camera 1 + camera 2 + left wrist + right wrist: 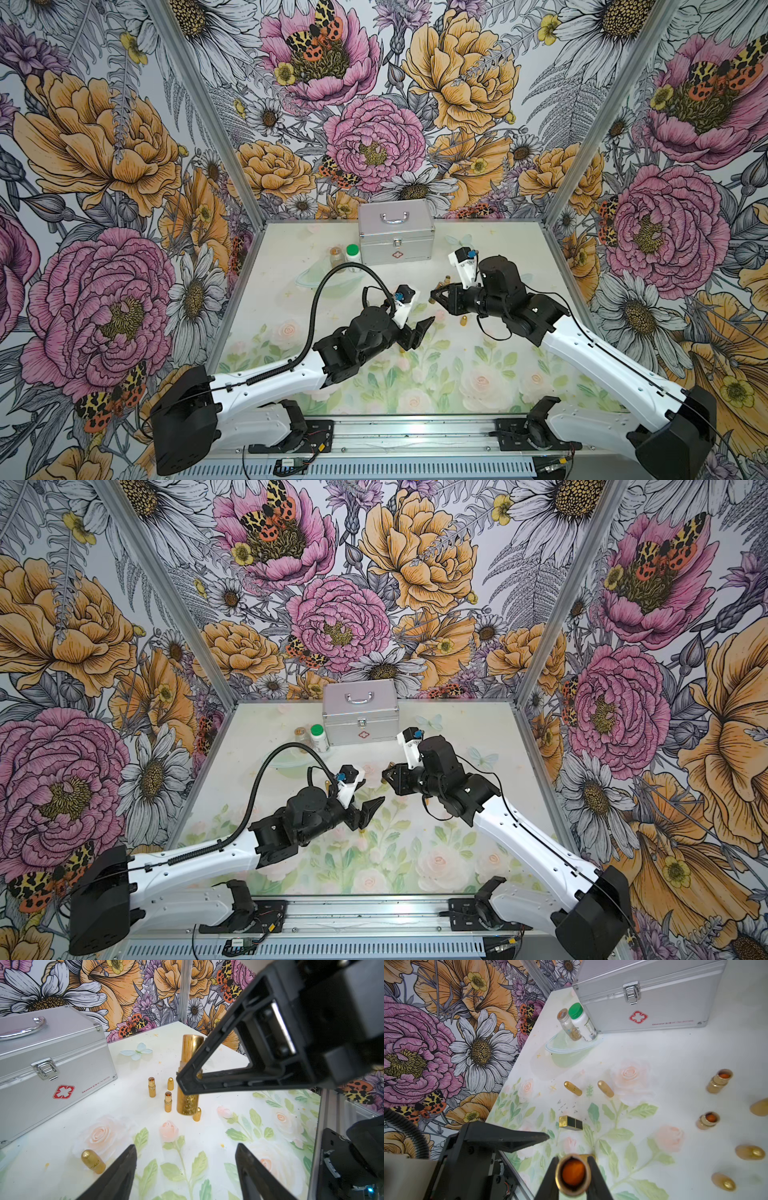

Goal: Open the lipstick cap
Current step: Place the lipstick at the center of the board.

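Gold lipstick (573,1175) tight in right end effector (573,1160)

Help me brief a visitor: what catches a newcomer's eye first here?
The loud flower wallpaper on all three walls hits first. Then the silver case at the back of the table, and, over its middle, the right gripper shut on an open gold lipstick showing orange. Gold caps lie scattered mid-table.
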Motion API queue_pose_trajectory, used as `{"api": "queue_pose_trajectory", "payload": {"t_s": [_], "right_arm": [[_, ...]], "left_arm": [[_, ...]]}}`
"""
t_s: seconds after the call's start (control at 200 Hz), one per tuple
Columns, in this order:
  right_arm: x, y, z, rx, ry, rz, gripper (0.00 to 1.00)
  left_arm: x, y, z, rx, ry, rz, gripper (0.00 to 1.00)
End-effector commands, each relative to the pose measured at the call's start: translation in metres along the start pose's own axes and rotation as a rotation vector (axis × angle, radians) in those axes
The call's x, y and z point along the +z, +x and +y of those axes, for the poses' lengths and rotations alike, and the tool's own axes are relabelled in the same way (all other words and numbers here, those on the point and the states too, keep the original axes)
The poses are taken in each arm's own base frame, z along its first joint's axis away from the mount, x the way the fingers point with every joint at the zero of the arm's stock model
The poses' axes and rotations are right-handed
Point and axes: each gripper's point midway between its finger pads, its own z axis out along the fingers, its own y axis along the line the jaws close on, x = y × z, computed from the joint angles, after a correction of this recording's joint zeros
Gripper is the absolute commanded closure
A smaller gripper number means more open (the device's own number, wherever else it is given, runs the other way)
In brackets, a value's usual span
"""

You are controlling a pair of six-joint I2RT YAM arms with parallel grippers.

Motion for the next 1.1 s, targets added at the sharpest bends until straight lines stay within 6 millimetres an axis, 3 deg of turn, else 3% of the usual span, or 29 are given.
{"api": "queue_pose_trajectory", "payload": {"t_s": [0.0, 0.14, 0.55, 0.926, 1.096], "right_arm": [[-0.001, -0.01, -0.023, -0.068, 0.149, -0.044, 0.79], [0.004, -0.01, -0.052, -0.113, 0.3, -0.071, 0.8], [0.049, 0.023, -0.104, -0.18, 0.43, -0.112, 0.8], [0.084, 0.04, -0.129, -0.241, 0.463, -0.11, 0.8], [0.089, 0.046, -0.135, -0.257, 0.465, -0.118, 0.8]], "left_arm": [[-0.01, 0.004, 0.009, -0.027, -0.042, -0.004, 0.12], [-0.019, 0.011, 0.027, -0.069, -0.122, 0.017, 0.02], [-0.028, 0.029, 0.058, -0.181, -0.247, 0.075, 0.01], [-0.025, 0.029, 0.063, -0.205, -0.27, 0.08, 0.01], [-0.023, 0.028, 0.063, -0.205, -0.268, 0.084, 0.01]]}}
